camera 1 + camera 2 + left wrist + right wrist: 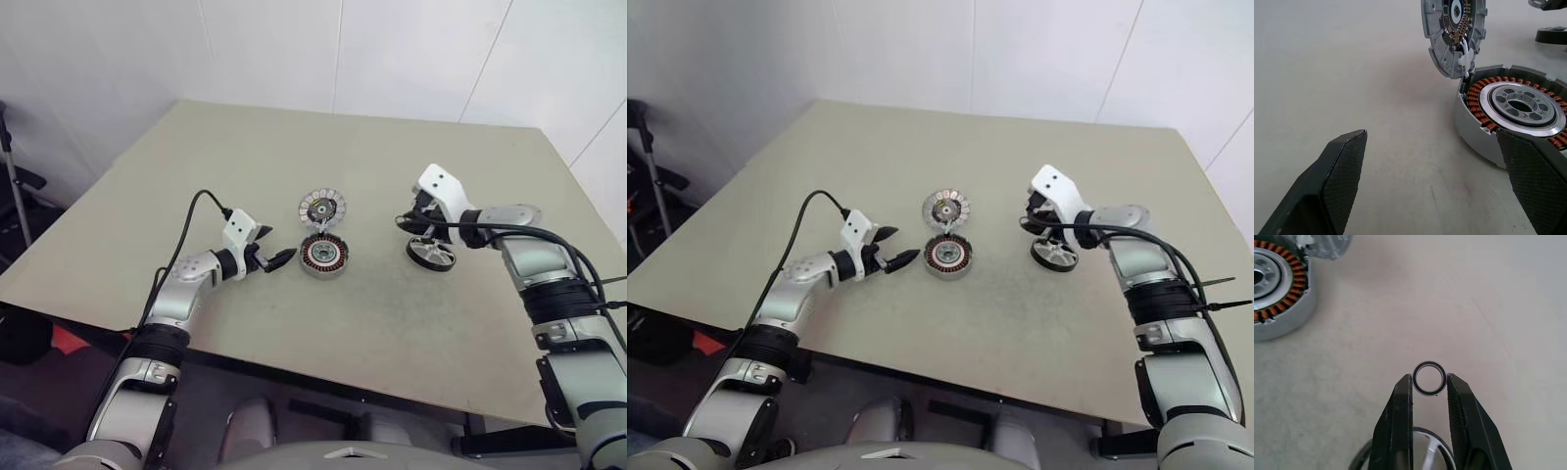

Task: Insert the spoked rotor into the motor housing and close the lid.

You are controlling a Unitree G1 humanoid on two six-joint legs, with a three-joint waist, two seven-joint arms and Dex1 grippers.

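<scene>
On the beige desk (294, 372) the motor housing (324, 255) lies flat near the middle, its copper windings ringing a silver metal hub. The lid (321, 208) is swung open, joined to the housing at the far edge and touching it there. In the left wrist view it stands tilted up from the hinge, with its inner face showing.

The left tool (274, 260) hovers just beside the housing on the robot's left, its two black fingers (1342, 166) spread wide apart with nothing between them.

The spoked rotor (431, 254) rests on the desk well to the right of the housing. The right tool (1429, 387) hangs above the rotor, its fingers clamped on a small metal ring (1429, 378) pinched between the fingertips, clear of the desk.
</scene>
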